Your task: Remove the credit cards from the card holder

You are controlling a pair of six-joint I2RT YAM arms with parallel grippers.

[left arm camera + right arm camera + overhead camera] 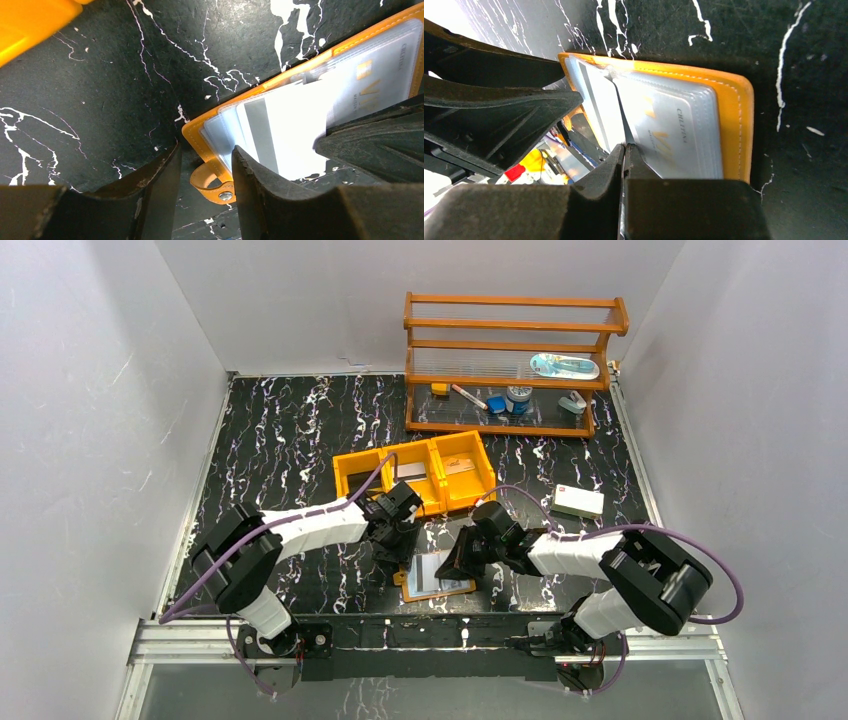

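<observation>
- The card holder [437, 576] is lying open and flat on the black marbled table [290, 430], close to the near edge. It is sitting between the two arms, just in front of the orange tray [350, 470].
- The credit cards [295, 125] are sitting fanned in its clear pockets. Pale ones are poking out past the holder's edge, and one is showing a grey stripe.
- The left gripper [206, 150] is hanging low at the holder's corner, jaws parted and gripping nothing. The snap tab [209, 182] is lying in the gap between its fingers.
- The right gripper [625, 150] is sitting at the opposite side with its fingers pressed together, tips resting at the edge of the shiny pockets. I cannot tell whether a sleeve or card is pinched between them.
- Both grippers are crowding in close over the holder, nearly meeting above the cards.
- A white box [578, 502] is lying off to the right, well apart from the action.
</observation>
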